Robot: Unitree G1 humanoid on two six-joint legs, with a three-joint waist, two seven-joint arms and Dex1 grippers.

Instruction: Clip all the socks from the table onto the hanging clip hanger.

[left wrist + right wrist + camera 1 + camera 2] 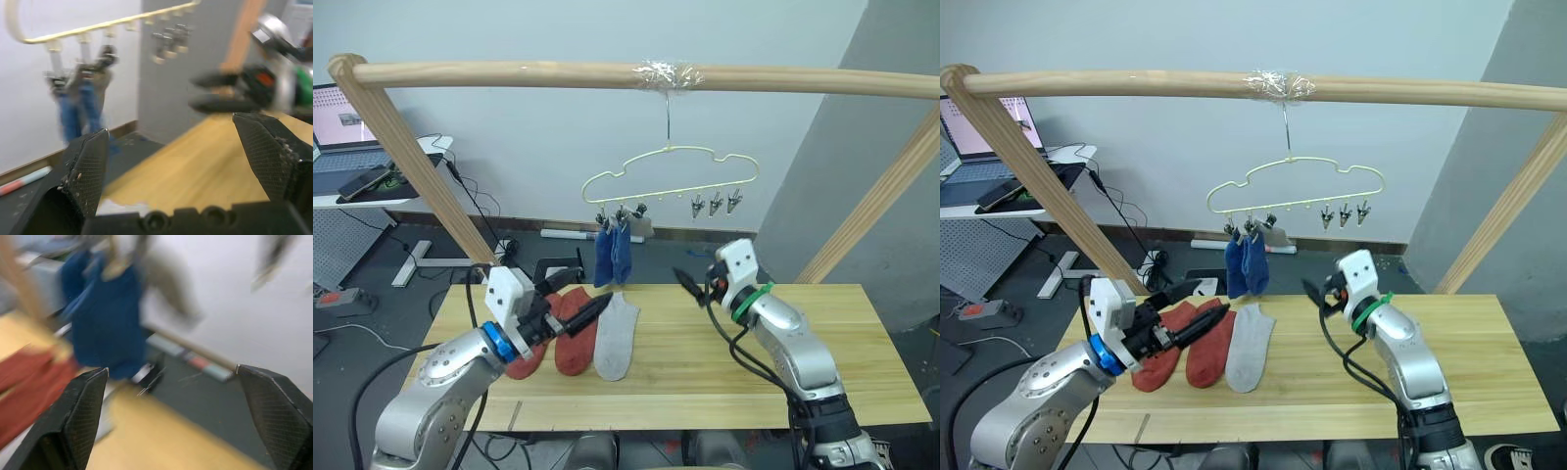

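Note:
The pale-yellow clip hanger (pixel 671 168) hangs by its hook from the taped pole. Two blue socks (pixel 613 257) hang side by side from its left clips, with a greyish piece (pixel 642 226) just behind them. Several clips (pixel 715 204) on the right are bare. On the table (pixel 705 362) lie two rust-red socks (pixel 573 335) and one light grey sock (pixel 617 335). My left gripper (pixel 578 294) hovers open and empty well above the red socks. My right gripper (pixel 690 284) is open and empty above the table, right of the grey sock.
A round wooden pole frame (pixel 509 73) spans the scene, its slanted legs (pixel 421 171) at both table ends. A desk with a laptop (pixel 342 132) stands at the far left. Cables lie on the floor behind the table.

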